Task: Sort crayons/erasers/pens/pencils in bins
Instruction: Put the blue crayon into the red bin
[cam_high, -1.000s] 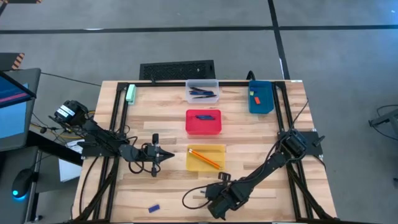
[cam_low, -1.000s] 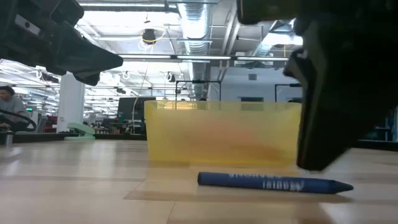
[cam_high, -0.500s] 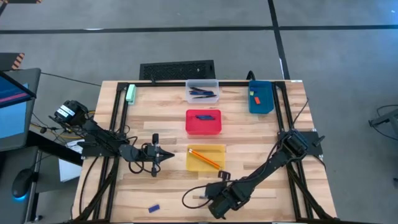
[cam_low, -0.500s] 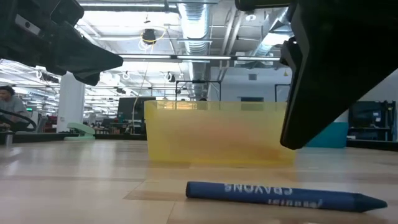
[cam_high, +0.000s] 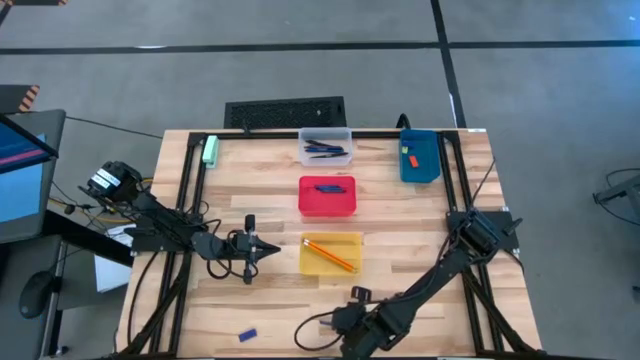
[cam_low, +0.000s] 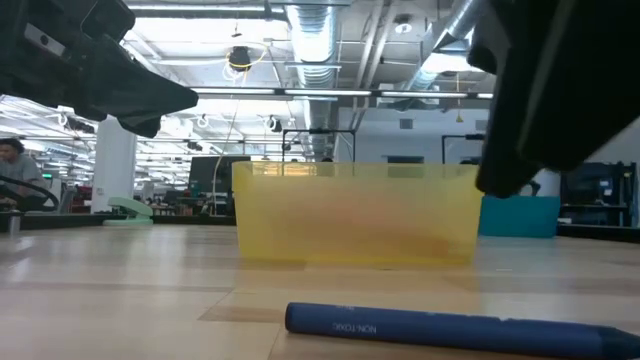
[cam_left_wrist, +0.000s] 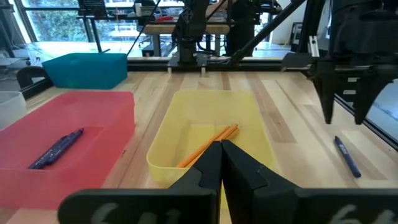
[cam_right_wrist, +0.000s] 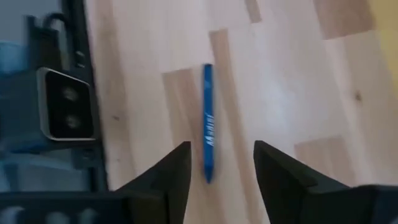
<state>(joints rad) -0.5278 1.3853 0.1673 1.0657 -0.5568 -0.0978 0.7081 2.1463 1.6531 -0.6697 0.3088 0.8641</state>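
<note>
A blue crayon (cam_right_wrist: 209, 124) lies flat on the wood near the table's front edge, also seen in the low view (cam_low: 430, 325) and the left wrist view (cam_left_wrist: 347, 157). My right gripper (cam_right_wrist: 217, 168) hangs open above it, fingers pointing steeply down, touching nothing. My left gripper (cam_left_wrist: 221, 163) is shut and holds nothing, level at the left of the yellow bin (cam_high: 331, 254), which holds orange pencils (cam_left_wrist: 208, 142). The red bin (cam_high: 327, 196) holds a blue crayon (cam_left_wrist: 57, 148). Dark pens lie in the clear bin (cam_high: 325, 147). Small erasers sit in the blue bin (cam_high: 420, 156).
A small blue block (cam_high: 247, 334) lies at the near left. A pale green block (cam_high: 210, 150) sits at the far left corner. Black frame rails (cam_high: 186, 200) run along both sides of the table. A cable (cam_high: 312, 322) loops beside my right arm.
My right gripper has risen off the table and drawn back a little toward the near edge. The blue crayon below it has rolled toward the near edge and lies free on the wood.
</note>
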